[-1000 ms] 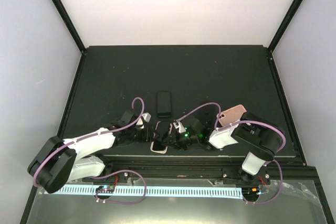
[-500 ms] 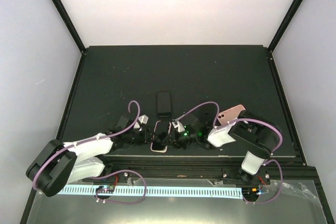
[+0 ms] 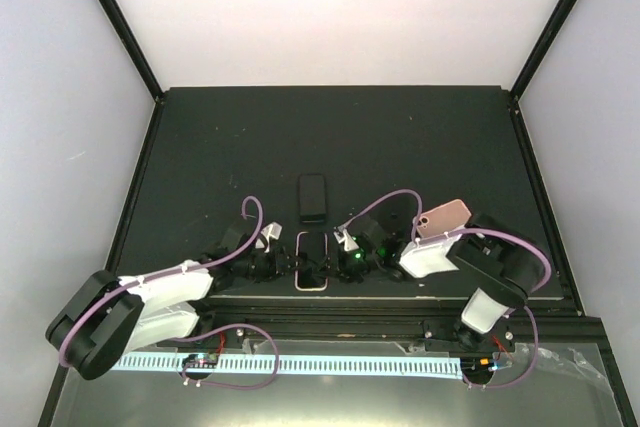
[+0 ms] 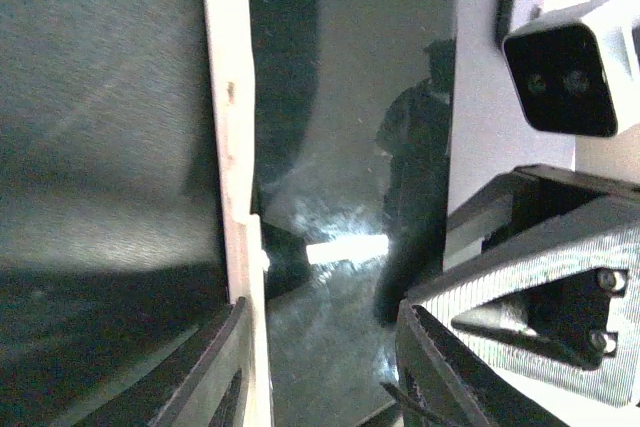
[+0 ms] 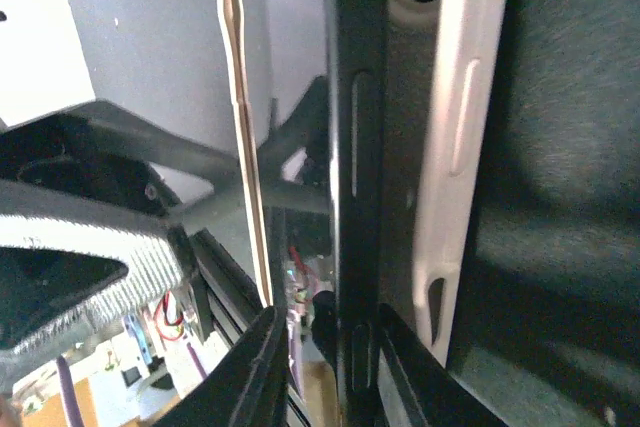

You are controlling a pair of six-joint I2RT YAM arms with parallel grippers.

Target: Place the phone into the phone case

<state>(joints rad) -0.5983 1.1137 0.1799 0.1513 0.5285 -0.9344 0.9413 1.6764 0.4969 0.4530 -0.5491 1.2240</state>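
- The phone (image 3: 311,259) lies dark face up at the lower centre of the top view. It sits inside the outline of the pale phone case (image 3: 298,263), whose rim shows along both long sides and the lower end.
- In my judgement the job is mostly done, since phone and case are lined up and nested.
- In the right wrist view the phone's dark side shows as a full band beside the case's slotted white wall. That long edge may not be pressed home yet.
- What looks left is a last seating push and then letting go.
- The left gripper (image 4: 318,347) has its fingers apart, one outside the case rim and one by the phone's far edge. Whether they bear on it, I cannot tell.
- The right gripper (image 5: 325,347) has its fingers only a little apart around the phone's side. A sliver of background shows on one side, so I cannot tell whether it is gripping.
- The pair lies close to the lower edge of the dark table (image 3: 400,137), just above the black front rail, with little room that way.
- A second dark slab (image 3: 313,197) lies just above it, apart from it, and the mat beyond is open.
- A pink item (image 3: 443,217) lies at the right, by the right arm.
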